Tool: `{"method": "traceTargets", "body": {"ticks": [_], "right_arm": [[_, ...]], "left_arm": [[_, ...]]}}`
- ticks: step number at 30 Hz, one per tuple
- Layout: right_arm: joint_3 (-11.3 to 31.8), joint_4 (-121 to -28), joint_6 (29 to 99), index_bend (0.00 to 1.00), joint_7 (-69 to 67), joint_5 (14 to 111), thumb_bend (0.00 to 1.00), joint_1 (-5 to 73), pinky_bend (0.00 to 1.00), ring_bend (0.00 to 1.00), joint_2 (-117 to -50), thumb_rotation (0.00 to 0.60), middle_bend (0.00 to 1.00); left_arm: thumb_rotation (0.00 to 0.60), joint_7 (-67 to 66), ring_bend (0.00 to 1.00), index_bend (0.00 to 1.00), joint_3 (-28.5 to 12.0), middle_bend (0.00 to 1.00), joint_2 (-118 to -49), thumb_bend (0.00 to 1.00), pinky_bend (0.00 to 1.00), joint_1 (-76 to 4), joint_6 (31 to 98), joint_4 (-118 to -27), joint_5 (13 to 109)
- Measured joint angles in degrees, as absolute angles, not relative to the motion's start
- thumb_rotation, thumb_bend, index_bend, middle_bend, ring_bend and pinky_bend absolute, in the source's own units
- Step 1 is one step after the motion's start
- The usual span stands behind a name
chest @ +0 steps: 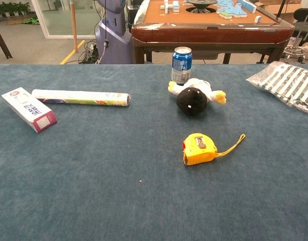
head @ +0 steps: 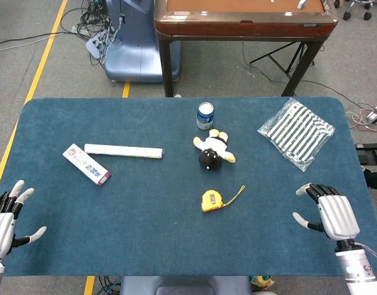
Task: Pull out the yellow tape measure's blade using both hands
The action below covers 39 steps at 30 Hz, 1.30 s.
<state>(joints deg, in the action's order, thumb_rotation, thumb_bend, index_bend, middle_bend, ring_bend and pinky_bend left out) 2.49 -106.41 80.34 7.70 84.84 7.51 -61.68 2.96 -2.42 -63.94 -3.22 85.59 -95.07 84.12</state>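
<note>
**A:** Your yellow tape measure [head: 210, 200] lies on the blue bench [head: 145, 239], a little right of centre, just in front of the plush toy [head: 213, 150], with its yellow wrist strap [head: 237, 194] trailing off to the right. Neither hand is on it. Your left hand [head: 7, 218] sits at the near left edge with its fingers spread and nothing in them; your right hand [head: 328, 212] is at the near right edge, also splayed and empty. Both are well apart from the tape.

**B:** How will it handle?

**A:** My guess is a hard plastic case, stiff, compact, and smooth enough to skid on the cloth if you push instead of clamp. It lies flat on its side, so you will likely need to wrap one hand over the body from above to pin it. The blade tip should be a thin metal hook at the case's lower edge; I cannot tell from either view which end it leaves by. Pinch that with the other hand and draw straight away from the case. A spring will probably pull back, so keep the body grip firm.

**B:** Any containers nearby?

**A:** A blue drinks can [chest: 181, 65] stands upright behind the toy; whether it holds anything I cannot tell. A clear plastic bag [head: 296, 133] lies far right, its striped contents visible. A box [chest: 28, 109] and a rolled tube [chest: 81, 97] rest at the left, touching.
</note>
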Motion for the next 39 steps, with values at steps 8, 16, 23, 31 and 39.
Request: {"method": "traceTargets", "body": {"ticks": [8, 16, 23, 31, 39], "right_arm": [[2.86, -106.92, 80.17, 0.39, 9.18, 85.06, 0.27, 7.97, 0.29, 0.3, -61.83, 0.6, 0.36], [4.44, -108.23, 74.07, 0.35, 12.96, 83.67, 0.26, 12.46, 0.29, 0.3, -63.25, 0.6, 0.35], [6.89, -109.24, 64.18, 0.28, 20.98, 77.0, 0.26, 20.08, 0.29, 0.3, -66.87, 0.6, 0.33], [8.78, -105.73, 56.43, 0.28, 28.69, 67.36, 0.24, 29.13, 0.28, 0.3, -76.57, 0.6, 0.32], [8.75, -98.26, 55.25, 0.26, 34.75, 63.03, 0.23, 34.02, 0.28, 0.3, -85.72, 0.6, 0.3]], "left_arm": [[0.6, 2.79, 0.0, 0.15, -2.71, 0.0, -64.17, 0.13, 0.0, -3.29, 85.73, -94.77, 83.98], [0.6, 2.5, 0.0, 0.15, -3.03, 0.0, -64.04, 0.13, 0.0, -3.36, 85.43, -94.93, 83.23], [0.6, 3.53, 0.0, 0.15, -2.68, 0.0, -63.95, 0.13, 0.0, -2.87, 86.09, -94.73, 83.78], [0.6, 4.53, 0.0, 0.15, -2.48, 0.0, -63.14, 0.13, 0.0, -2.07, 86.98, -94.48, 83.91], [0.6, 4.92, 0.0, 0.15, -2.29, 0.0, -62.9, 0.13, 0.0, -1.66, 86.9, -94.25, 83.63]]}}
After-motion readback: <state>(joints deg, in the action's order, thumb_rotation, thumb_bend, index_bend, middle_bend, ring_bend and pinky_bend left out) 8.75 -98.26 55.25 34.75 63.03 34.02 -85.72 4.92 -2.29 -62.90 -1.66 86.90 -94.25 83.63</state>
